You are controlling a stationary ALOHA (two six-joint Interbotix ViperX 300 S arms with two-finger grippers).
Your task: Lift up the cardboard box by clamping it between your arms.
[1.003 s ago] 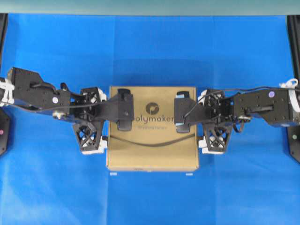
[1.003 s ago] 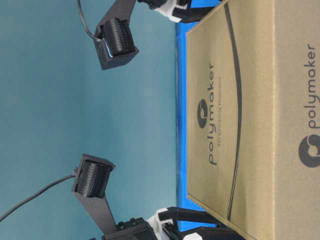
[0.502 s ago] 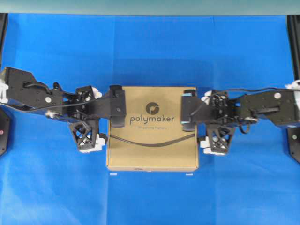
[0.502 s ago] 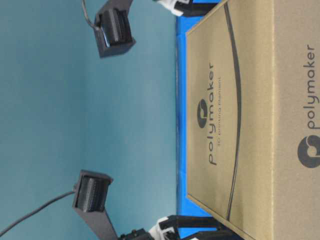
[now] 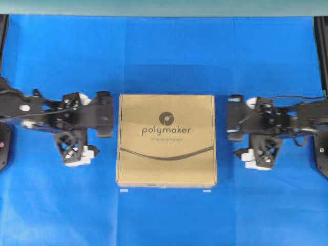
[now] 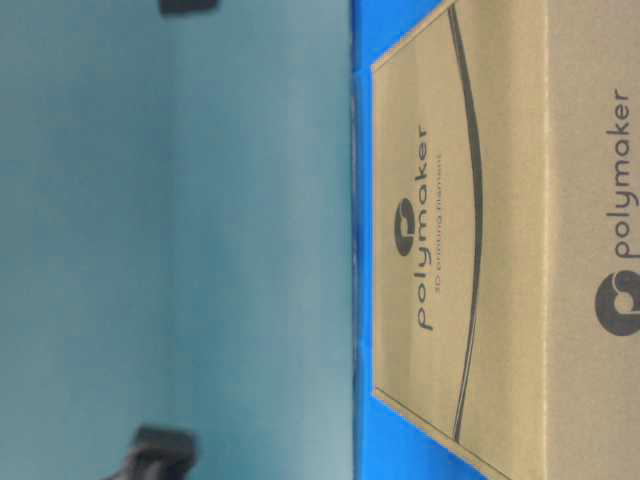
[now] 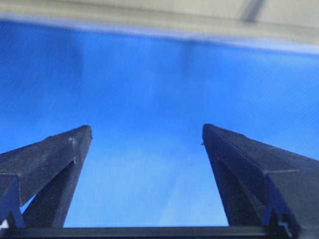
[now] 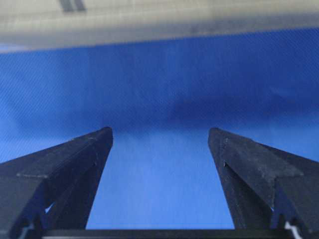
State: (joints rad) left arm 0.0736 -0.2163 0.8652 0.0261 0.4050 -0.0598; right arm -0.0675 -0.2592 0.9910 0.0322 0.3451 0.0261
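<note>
Brown cardboard box [image 5: 166,140] lies flat at the centre of the blue table cover [image 5: 164,56], printed face up, each side edge facing one arm so it can be squeezed from both flanks. Overhead view: left gripper [image 5: 77,152] and right gripper [image 5: 256,154] flank the box without touching it, level with its middle. Table-level view: the box sits on the cover, unlifted; only dark fragments of the arms show at the frame edges. Left wrist view: fingers [image 7: 55,154] spread wide, holding nothing, only blue cover between. Right wrist view: fingers [image 8: 75,159] likewise parted and empty.
</note>
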